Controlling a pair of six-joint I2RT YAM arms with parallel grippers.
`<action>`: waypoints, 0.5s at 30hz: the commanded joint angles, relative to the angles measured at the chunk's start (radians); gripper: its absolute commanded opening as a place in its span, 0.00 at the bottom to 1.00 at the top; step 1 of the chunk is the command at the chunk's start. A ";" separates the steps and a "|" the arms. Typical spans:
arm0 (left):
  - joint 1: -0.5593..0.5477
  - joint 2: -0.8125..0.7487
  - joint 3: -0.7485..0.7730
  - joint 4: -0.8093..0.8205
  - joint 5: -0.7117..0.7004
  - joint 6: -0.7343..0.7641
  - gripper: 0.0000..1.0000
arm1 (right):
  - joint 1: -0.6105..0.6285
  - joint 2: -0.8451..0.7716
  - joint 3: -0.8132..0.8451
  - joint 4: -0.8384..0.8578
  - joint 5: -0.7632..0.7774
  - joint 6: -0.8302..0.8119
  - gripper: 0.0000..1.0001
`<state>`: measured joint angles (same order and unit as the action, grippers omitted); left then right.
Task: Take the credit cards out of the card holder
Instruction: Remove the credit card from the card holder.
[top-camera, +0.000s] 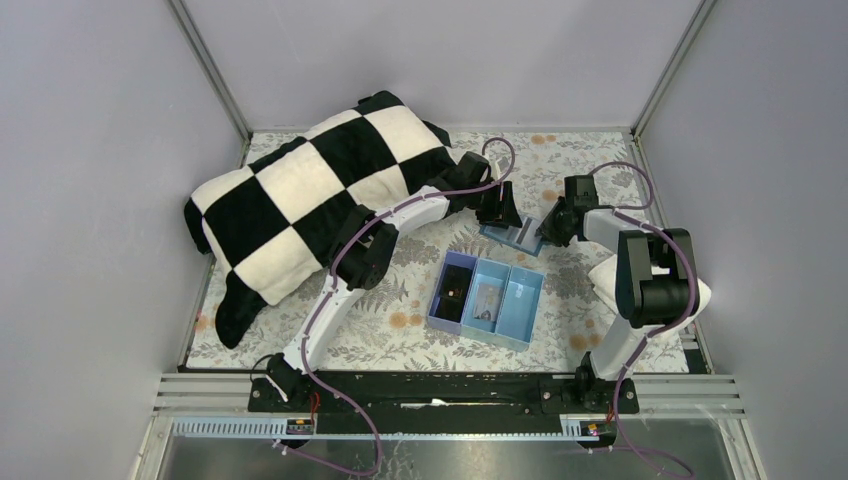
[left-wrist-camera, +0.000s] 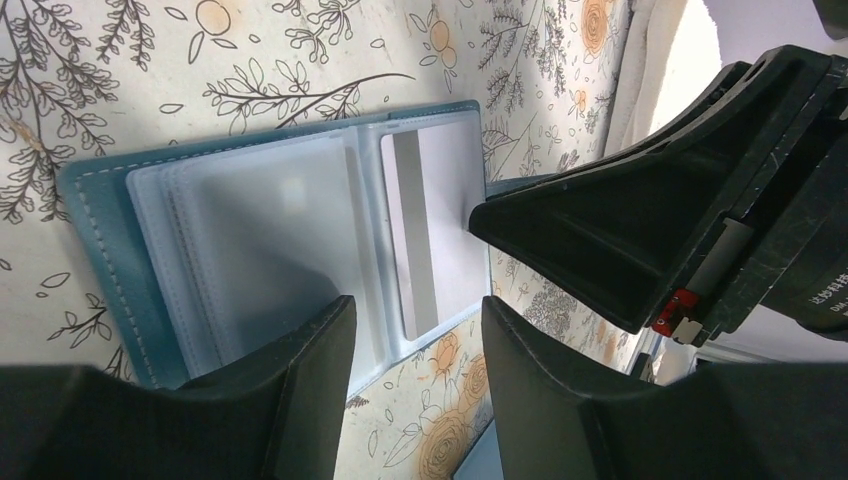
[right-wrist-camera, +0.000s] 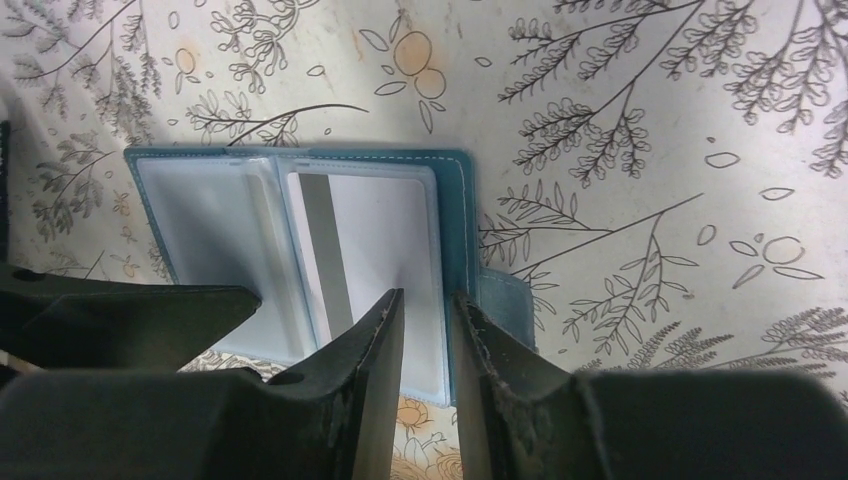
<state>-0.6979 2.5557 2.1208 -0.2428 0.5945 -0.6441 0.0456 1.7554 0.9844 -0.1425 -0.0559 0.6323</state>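
The blue-teal card holder (top-camera: 512, 236) lies open and flat on the flowered cloth between my two grippers. In its clear pockets I see one pale grey credit card (left-wrist-camera: 445, 220) with a darker stripe, sitting in the panel nearer the right arm (right-wrist-camera: 375, 235). My left gripper (left-wrist-camera: 418, 325) hovers open over the holder's near edge (left-wrist-camera: 110, 250), with part of the holder showing between its fingers. My right gripper (right-wrist-camera: 430, 305) stands narrowly open over the holder's (right-wrist-camera: 200, 220) outer edge beside the closing tab (right-wrist-camera: 505, 300), clamping nothing. One right finger (left-wrist-camera: 620, 220) reaches the card panel's edge.
A light-blue three-compartment tray (top-camera: 520, 300) with small items sits just in front of the holder. A black-and-white checkered blanket (top-camera: 310, 190) covers the back left of the table under the left arm. Grey walls close in on three sides.
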 joint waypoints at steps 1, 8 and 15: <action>0.000 0.006 0.028 0.009 -0.011 0.026 0.53 | -0.002 -0.049 -0.044 0.096 -0.061 0.003 0.30; 0.002 -0.001 0.017 0.000 -0.019 0.041 0.53 | -0.003 -0.100 -0.087 0.227 -0.180 0.047 0.30; 0.006 -0.010 0.006 0.000 -0.014 0.044 0.53 | -0.002 -0.109 -0.089 0.269 -0.239 0.062 0.30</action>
<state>-0.6975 2.5557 2.1204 -0.2489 0.5873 -0.6212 0.0429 1.6886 0.8940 0.0578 -0.2298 0.6762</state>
